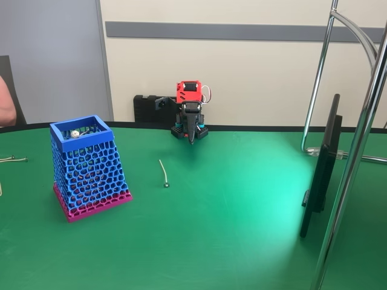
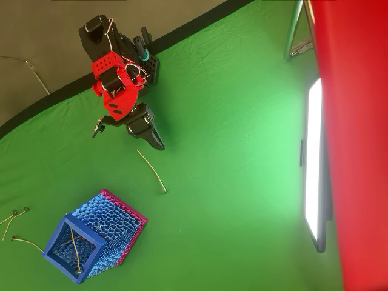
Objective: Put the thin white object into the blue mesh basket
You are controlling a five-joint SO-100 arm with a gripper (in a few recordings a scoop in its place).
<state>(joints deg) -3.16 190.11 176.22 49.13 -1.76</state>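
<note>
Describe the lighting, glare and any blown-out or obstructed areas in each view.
Fixed view: a bright pale glare patch on the green table left of the dark screen; the thin white object stays sharp. Overhead view: the screen is blown out white, a blurred red object blocks the right edge, and the gripper casts a soft shadow; the blue mesh basket is evenly lit.

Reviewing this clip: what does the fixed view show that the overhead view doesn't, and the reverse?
Fixed view: a grey wall rail, a person's arm at the left edge, and the basket's side profile.

Overhead view: thin sticks lying inside the basket, and the bright face of the flat screen.

Both: the tall blue honeycomb-mesh basket with magenta base, the thin whitish stick with a ball tip lying on the green table, and the red-and-black arm's gripper, jaws closed.
</note>
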